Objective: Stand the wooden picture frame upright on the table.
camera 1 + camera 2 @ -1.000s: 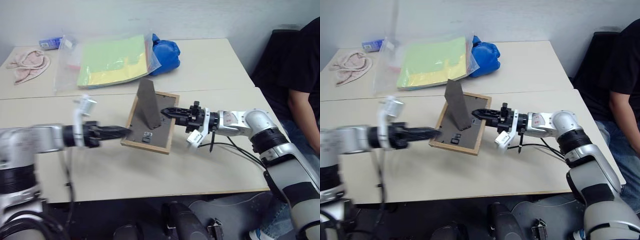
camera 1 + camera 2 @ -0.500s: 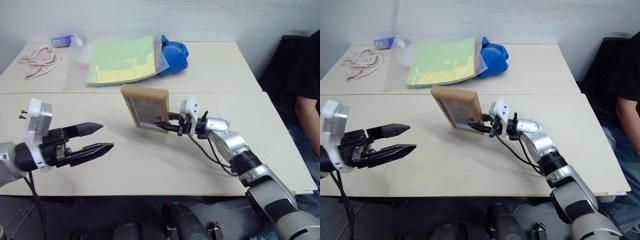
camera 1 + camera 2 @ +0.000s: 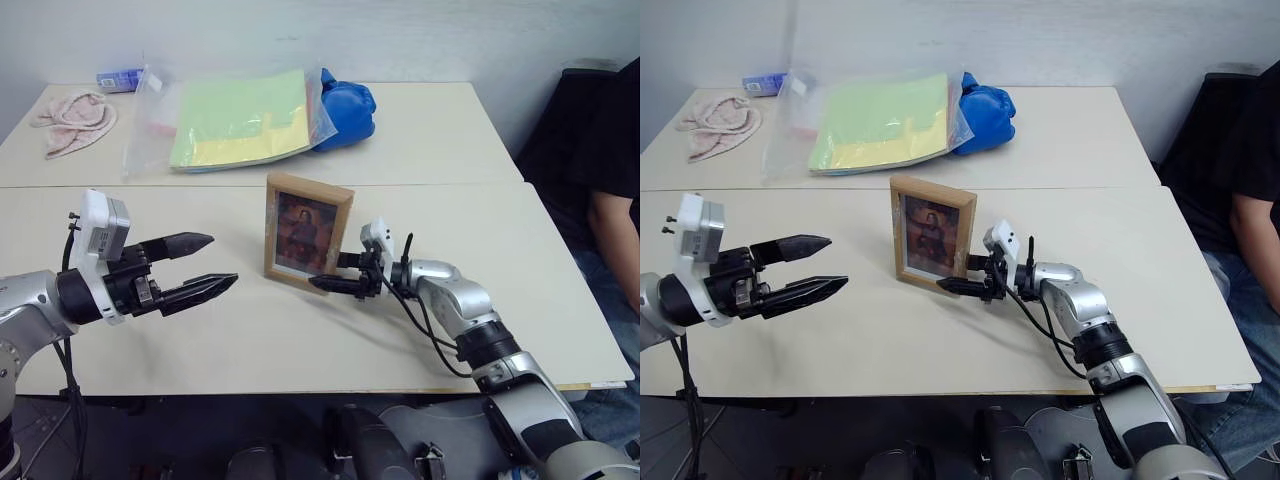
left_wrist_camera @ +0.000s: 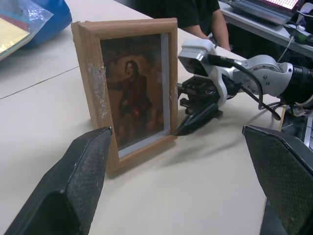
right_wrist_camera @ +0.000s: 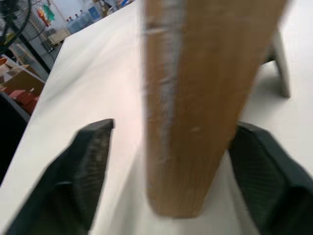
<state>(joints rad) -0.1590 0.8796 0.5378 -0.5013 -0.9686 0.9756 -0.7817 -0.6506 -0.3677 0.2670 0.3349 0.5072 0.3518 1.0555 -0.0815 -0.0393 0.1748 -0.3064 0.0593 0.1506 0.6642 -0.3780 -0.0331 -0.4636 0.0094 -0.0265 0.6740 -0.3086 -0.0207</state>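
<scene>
Wooden picture frame (image 3: 307, 232) stands upright mid-bench (image 3: 300, 340); right gripper (image 3: 330, 284) released astride its edge, left gripper (image 3: 203, 268) open; only withdrawal left

No readable text, label, brand, number or sign appeared anywhere. The wooden picture frame (image 3: 308, 232) carried a dark portrait of a figure — no caption. The small blue packet (image 3: 117, 77) at eleven o'clock bore markings too small to read.
</scene>
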